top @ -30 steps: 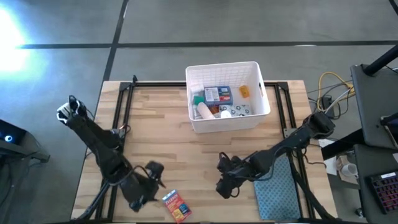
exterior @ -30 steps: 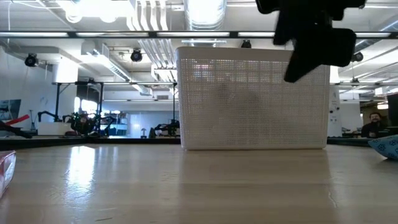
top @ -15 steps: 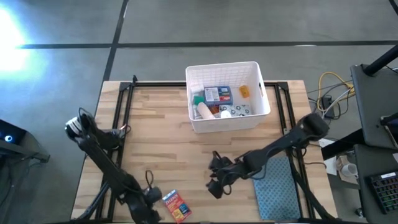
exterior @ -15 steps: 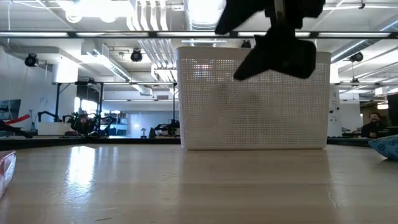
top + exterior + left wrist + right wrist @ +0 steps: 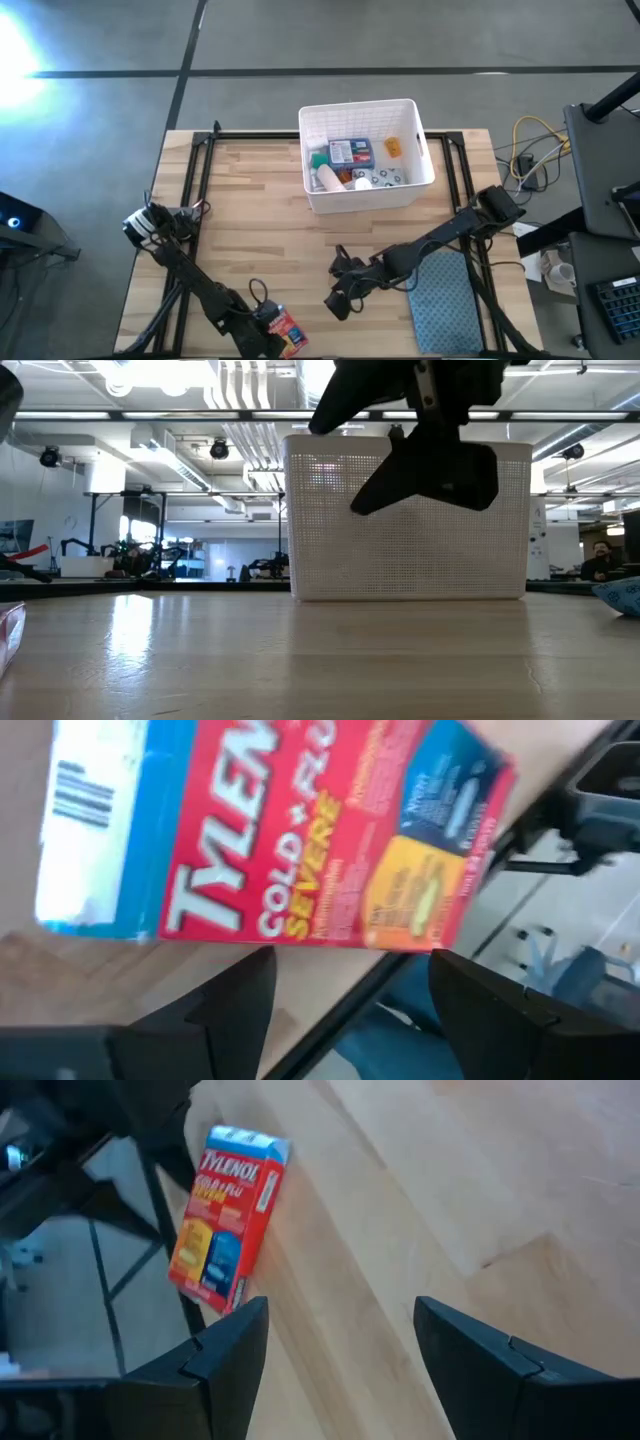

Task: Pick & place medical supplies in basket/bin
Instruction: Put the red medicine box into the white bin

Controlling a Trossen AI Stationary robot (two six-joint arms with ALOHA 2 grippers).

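High view shows the left gripper [image 5: 262,325] stretched low to the near table [image 5: 250,220] edge, just beside the red medicine box [image 5: 283,331]; its fingers [image 5: 235,1005] stand apart and hold nothing. The right gripper [image 5: 338,300] hangs above the middle of the table, fingers [image 5: 225,1350] also apart and empty. Bare wood lies between them. The box lies flat near the front edge, its long axis running diagonally. The white basket [image 5: 425,160] sits at the far side with supplies inside.
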